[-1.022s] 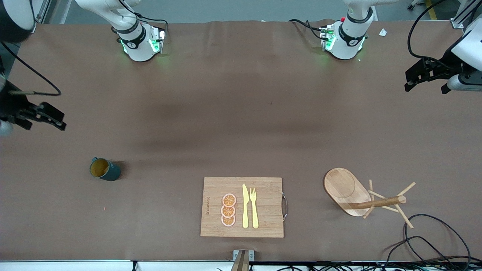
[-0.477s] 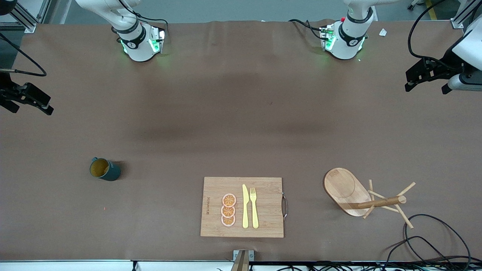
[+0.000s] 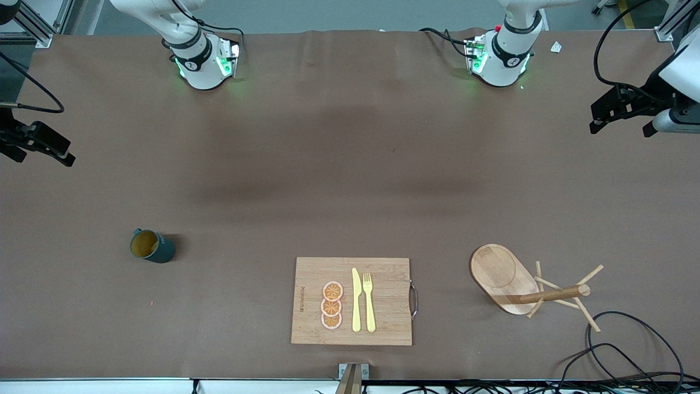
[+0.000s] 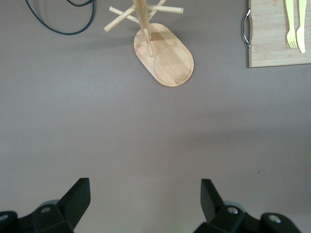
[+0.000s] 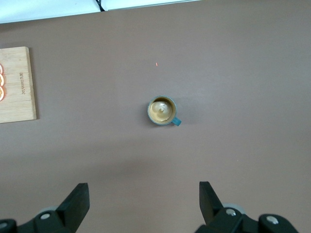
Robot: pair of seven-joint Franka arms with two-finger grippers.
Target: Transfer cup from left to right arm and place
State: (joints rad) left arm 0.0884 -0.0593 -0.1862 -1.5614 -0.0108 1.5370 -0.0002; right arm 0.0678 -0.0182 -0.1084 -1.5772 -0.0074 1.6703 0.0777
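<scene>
Already your cup (image 3: 151,247) stands upright on the tabletop (image 3: 350,164) at the right arm's end, so both grippers, left gripper (image 3: 620,116) and right gripper (image 3: 38,146), hang clear with jaws released.

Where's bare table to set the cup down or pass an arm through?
Widest bare stretch: from the bases to the cup, board and peg stand. Also bare between cup and board, and between board and stand. Crowded: cables beside the stand at the left arm's end.

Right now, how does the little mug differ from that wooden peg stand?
The cup is dark teal with a yellow-brown inside; the peg stand is pale wood. The cup is compact, the stand spreads thin pegs. The cup sits toward the right arm's end, the stand toward the left arm's. Neither is held.
</scene>
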